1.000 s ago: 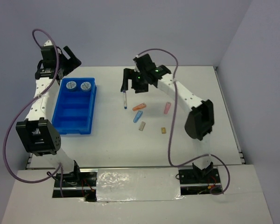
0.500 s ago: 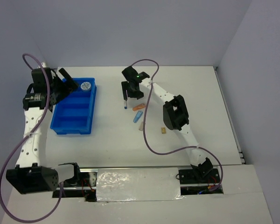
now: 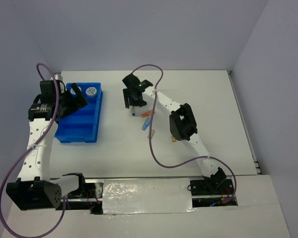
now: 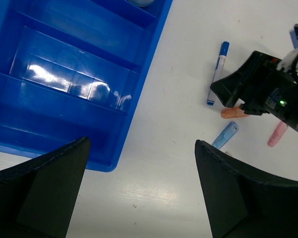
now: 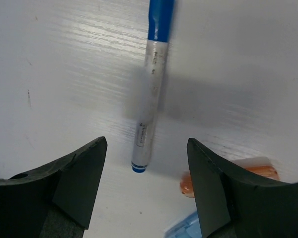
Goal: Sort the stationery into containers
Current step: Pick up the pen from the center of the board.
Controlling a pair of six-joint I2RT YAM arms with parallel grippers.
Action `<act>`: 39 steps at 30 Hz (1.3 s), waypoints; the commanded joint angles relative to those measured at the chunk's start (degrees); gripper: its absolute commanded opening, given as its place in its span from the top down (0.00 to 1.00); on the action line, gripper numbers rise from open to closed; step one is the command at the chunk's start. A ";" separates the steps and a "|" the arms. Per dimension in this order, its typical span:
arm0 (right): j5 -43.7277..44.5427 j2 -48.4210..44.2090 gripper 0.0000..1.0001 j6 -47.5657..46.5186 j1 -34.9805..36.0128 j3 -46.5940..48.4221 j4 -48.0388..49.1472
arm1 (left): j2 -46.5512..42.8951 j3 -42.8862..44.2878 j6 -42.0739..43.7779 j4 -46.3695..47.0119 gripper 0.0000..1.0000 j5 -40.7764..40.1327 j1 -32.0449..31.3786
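Note:
The blue tray (image 3: pixel 79 124) lies at the left; it also shows in the left wrist view (image 4: pixel 64 84). One white roll (image 3: pixel 92 91) sits in its far compartment; the other is hidden behind my left gripper (image 3: pixel 77 97), which is open and empty above the tray's far end (image 4: pixel 141 144). The white blue-tipped pen (image 3: pixel 133 112) lies on the table. My right gripper (image 3: pixel 132 101) hovers open just above it, jaws either side of the pen (image 5: pixel 151 84). Orange capsule (image 3: pixel 148 114), light-blue capsule (image 3: pixel 146 124) and tan block (image 3: pixel 151 133) lie nearby. The pink capsule (image 4: pixel 277 134) shows only in the left wrist view.
Another small tan block (image 3: pixel 174 139) peeks out beside the right arm's elbow (image 3: pixel 181 123). The right arm's purple cable (image 3: pixel 154 144) loops over the table's middle. Walls close the table at the back and right.
My left gripper has swung from behind the tray to above its far end. My right gripper has shifted left and lower over the pen, and the arm's elbow has folded inward.

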 commanded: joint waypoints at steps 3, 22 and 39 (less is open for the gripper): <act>3.81 3.35 0.29 2.84 1.65 3.83 0.96 | -0.17 2.49 1.36 0.16 0.01 1.30 -2.37; -10.66 -1.38 1.00 0.83 1.21 -6.97 5.68 | 3.52 7.07 1.89 1.21 0.01 7.07 -4.66; -48.12 -33.39 1.00 5.11 1.12 -30.53 37.51 | 8.45 6.02 -11.03 12.19 0.01 38.56 -2.37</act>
